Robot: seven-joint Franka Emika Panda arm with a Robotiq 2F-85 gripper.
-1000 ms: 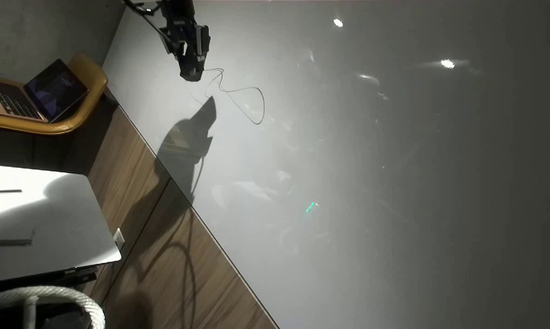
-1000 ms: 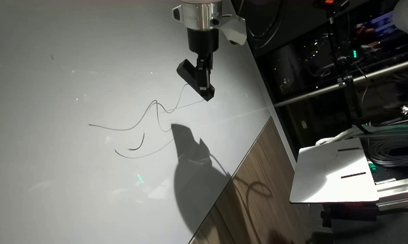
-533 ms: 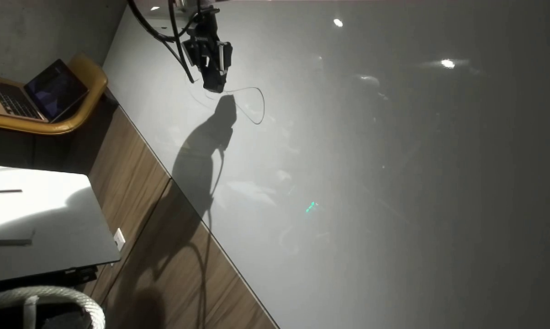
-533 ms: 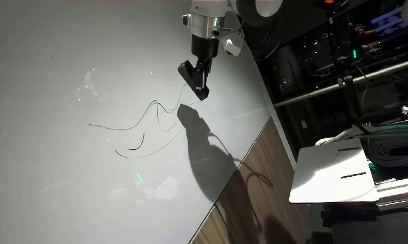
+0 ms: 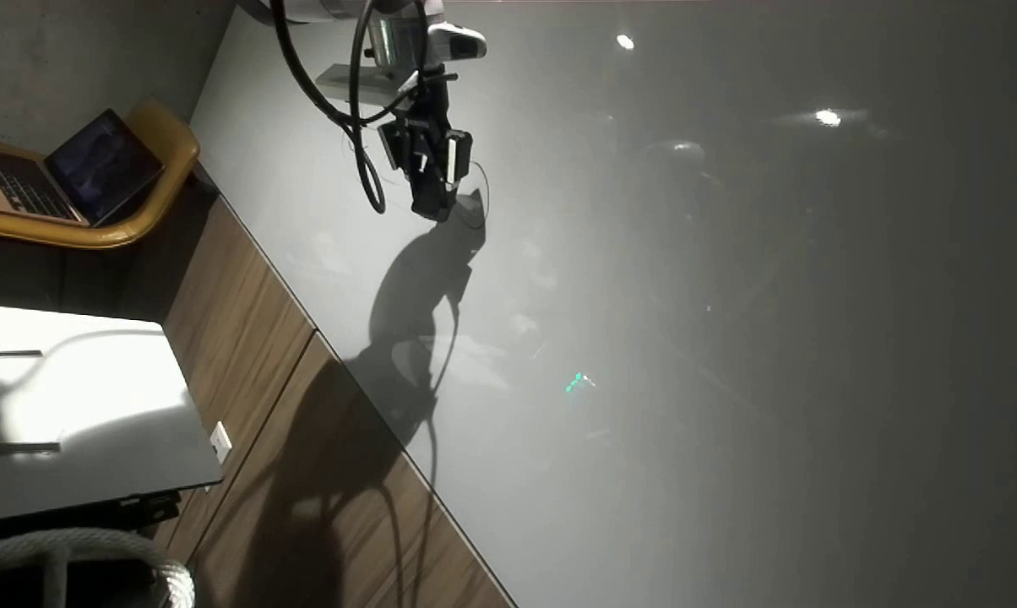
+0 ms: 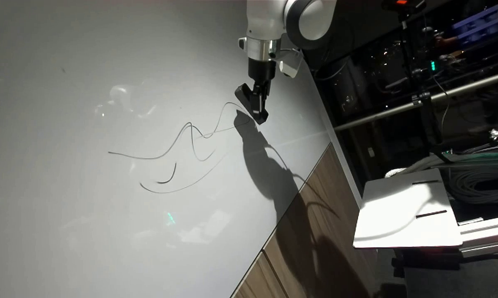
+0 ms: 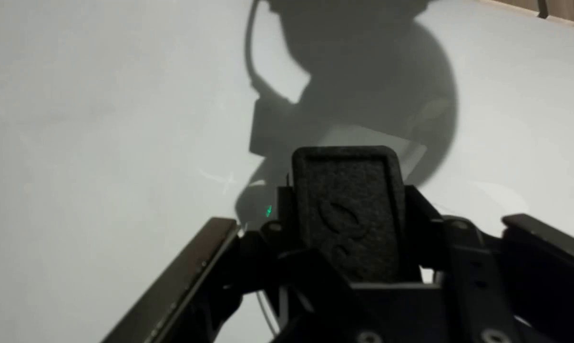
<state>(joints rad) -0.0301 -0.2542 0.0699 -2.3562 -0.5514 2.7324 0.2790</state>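
Black rectangular block with rounded corners (image 7: 353, 224) | your black two-finger gripper (image 7: 350, 207) has it clamped by its sides, jaws standing only the block's width apart | you have it slanted near thin dark curved lines (image 6: 189, 123) on the glossy white surface (image 6: 67, 207), contact unclear | farther: brown wood-grain panel (image 5: 238, 279), copper-toned laptop (image 5: 103, 169) on mustard-yellow chair (image 5: 166, 139)
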